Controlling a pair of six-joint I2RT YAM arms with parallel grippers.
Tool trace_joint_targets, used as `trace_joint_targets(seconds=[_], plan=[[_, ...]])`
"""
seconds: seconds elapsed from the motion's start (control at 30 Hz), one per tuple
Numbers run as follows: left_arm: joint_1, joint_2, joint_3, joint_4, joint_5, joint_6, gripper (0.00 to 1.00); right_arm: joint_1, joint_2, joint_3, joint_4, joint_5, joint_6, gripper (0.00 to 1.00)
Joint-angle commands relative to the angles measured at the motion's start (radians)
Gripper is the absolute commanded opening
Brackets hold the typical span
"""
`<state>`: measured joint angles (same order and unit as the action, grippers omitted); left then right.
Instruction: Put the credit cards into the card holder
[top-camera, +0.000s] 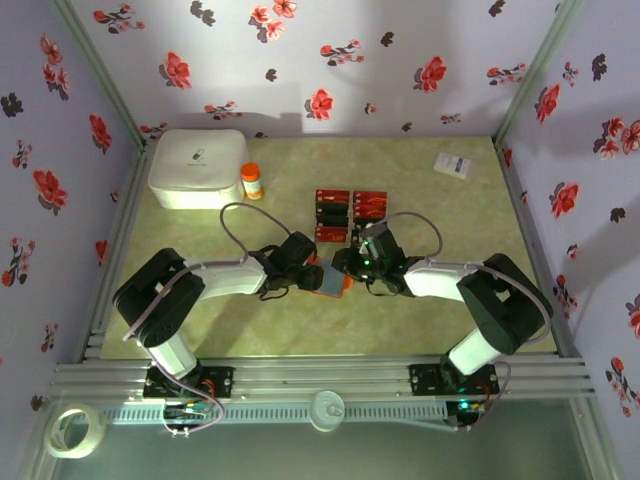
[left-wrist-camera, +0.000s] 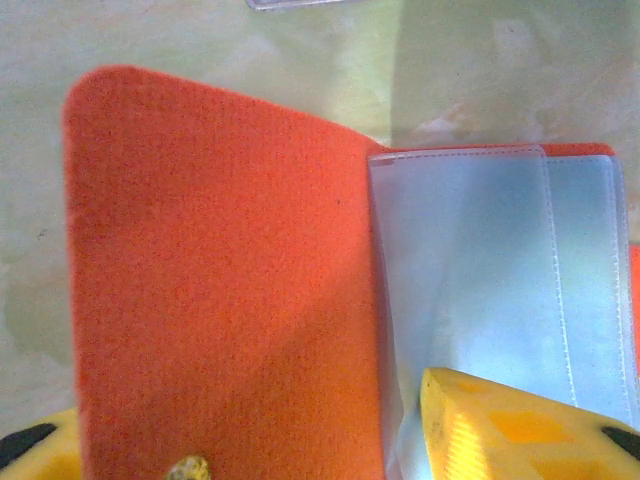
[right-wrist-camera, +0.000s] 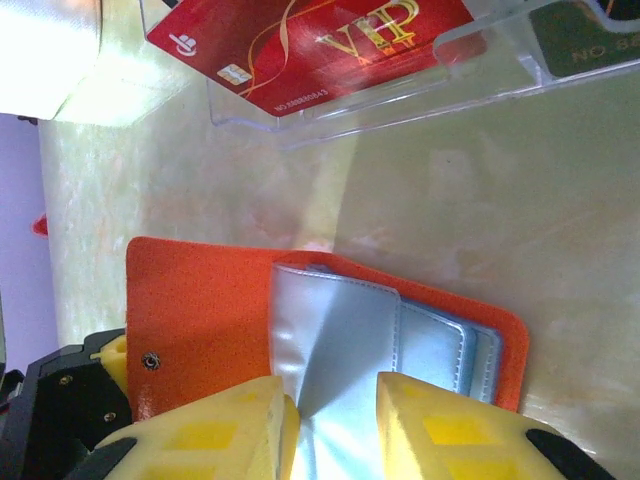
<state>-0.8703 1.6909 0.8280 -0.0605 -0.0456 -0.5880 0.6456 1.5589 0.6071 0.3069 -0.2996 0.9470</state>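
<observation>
- One roll of tape (top-camera: 75, 430) is counted nearest, off the near left corner of the worktop (top-camera: 440, 225).
- Two hands are counted, meeting over the one card holder (right-wrist-camera: 200, 300). It lies opened on the worktop between them, just in front of the cards.
- The left hand (top-camera: 306, 271) is set at the orange cover with its fingers (left-wrist-camera: 500, 430) well apart. Whether the cover is squeezed cannot be told.
- The right hand (right-wrist-camera: 335, 410) is seen parted with nothing pinched, and a bluish sleeve (right-wrist-camera: 330, 340) shows in the gap.
- The step in hand is judged to be readying the holder. The cover should be pinned flat, and one sleeve mouth lifted clear of its neighbours, so that a card can be slid in square.
- The thin sleeves are likely to cling together, so only one should be parted.
- Beyond, the credit cards (top-camera: 332, 198) are held in a clear rack (right-wrist-camera: 400, 95). At least five are counted, part of the row being hidden by the right arm.
- Farthest, one orange bottle (top-camera: 251, 181), one white box (top-camera: 197, 168) and one white slip (top-camera: 455, 165) are counted.
</observation>
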Motion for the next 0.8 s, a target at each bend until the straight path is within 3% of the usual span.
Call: trace_joint_targets(seconds=[0.0,0.4,0.77], plan=[[-0.016,0.084,-0.043,0.078,0.121,-0.018,0.52,-0.004,0.03,-0.008,0.006,0.013,0.015,0.32],[-0.015,0.081,-0.05,0.092,0.124,-0.024,0.52,-0.003,0.142,-0.009,0.101,-0.031,0.05,0.36],[-0.015,0.077,-0.052,0.097,0.124,-0.025,0.52,-0.003,0.124,0.051,0.028,-0.056,-0.001,0.34]])
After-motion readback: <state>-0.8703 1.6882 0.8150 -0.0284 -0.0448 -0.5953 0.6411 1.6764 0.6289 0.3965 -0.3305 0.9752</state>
